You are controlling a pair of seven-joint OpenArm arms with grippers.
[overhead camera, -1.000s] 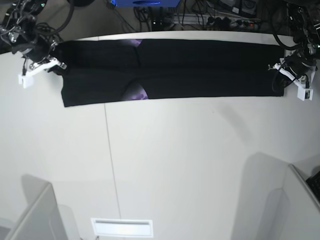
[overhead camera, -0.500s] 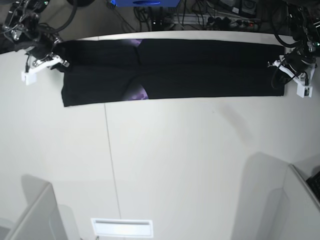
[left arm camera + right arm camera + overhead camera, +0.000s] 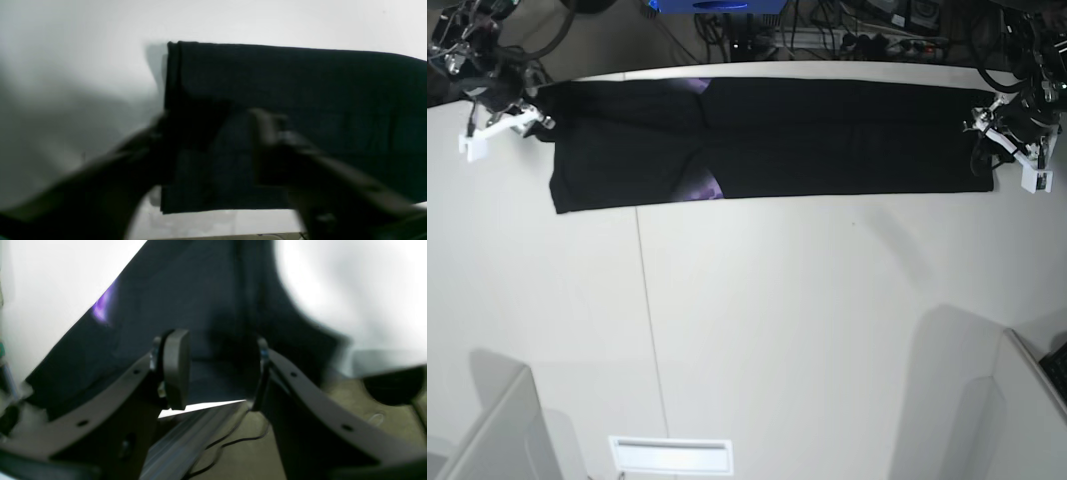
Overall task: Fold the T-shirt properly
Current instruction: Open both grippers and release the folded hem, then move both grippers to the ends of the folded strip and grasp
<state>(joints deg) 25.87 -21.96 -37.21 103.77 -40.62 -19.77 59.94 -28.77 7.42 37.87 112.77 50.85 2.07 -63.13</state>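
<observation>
Peeking purple print (image 3: 104,303) escapes the left wrist view.

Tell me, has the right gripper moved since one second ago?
Yes. In the base view the right gripper has shifted only slightly, still at the T-shirt corner.

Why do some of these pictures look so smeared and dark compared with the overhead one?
Left wrist view: the hand is a motion-blurred dark shape over the black cloth T-shirt. Right wrist view: the hand is sharper, the background washed out. Base view: sharp, though the white table edge bows.
</observation>
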